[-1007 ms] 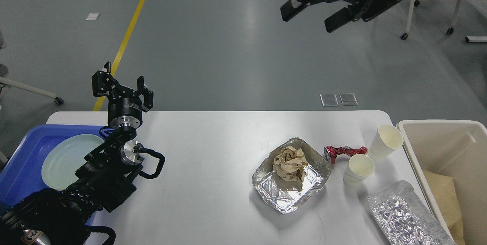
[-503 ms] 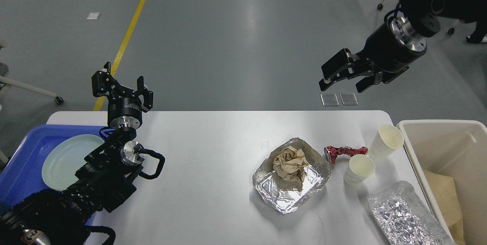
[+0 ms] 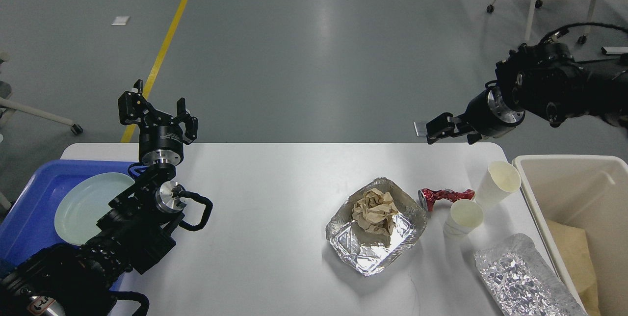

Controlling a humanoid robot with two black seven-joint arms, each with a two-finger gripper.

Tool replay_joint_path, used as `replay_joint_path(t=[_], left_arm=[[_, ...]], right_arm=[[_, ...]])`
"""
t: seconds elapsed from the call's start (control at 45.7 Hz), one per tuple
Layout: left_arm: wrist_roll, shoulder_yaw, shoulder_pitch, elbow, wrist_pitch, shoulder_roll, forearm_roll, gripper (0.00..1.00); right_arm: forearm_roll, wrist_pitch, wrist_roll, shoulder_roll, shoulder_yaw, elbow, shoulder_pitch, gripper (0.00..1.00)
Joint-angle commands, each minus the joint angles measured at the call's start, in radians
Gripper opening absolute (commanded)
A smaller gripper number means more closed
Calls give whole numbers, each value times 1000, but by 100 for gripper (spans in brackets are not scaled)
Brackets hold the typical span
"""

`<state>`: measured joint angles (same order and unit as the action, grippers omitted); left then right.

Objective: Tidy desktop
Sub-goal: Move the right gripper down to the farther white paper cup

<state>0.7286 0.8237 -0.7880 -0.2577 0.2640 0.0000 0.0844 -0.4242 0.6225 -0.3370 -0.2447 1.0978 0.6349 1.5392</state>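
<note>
The white desktop (image 3: 274,198) carries a foil tray (image 3: 373,252) with a crumpled brown paper ball (image 3: 375,210) in it. To its right lie a crushed red can (image 3: 444,196), two paper cups (image 3: 500,181) (image 3: 462,218) and a long foil container (image 3: 520,276). My left gripper (image 3: 158,115) is open and empty, pointing up above the table's back left edge. My right gripper (image 3: 449,133) is open and empty, just beyond the back right edge, above and behind the can.
A cream bin (image 3: 564,161) with brown paper inside stands against the table's right side. A blue tray (image 3: 29,208) with a pale green plate (image 3: 83,205) sits at the left, partly under my left arm. Chairs stand on the floor behind.
My right arm has swung down and to the right, from high above the far floor to just behind the table's back right edge. The left arm has not moved.
</note>
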Motion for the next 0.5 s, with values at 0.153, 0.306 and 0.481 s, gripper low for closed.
replay_joint_path(t=[0.153, 0.306, 0.481], left_arm=[[0, 0, -1, -2, 0, 0, 0, 100], [0, 0, 1, 0, 0, -1, 0, 100], [0, 0, 1, 0, 0, 0, 0, 100]], right_arm=[[1, 5, 47, 22, 10, -198, -168, 98], [2, 6, 78, 24, 40, -231, -208, 97], [5, 6, 85, 25, 43, -238, -244, 92]])
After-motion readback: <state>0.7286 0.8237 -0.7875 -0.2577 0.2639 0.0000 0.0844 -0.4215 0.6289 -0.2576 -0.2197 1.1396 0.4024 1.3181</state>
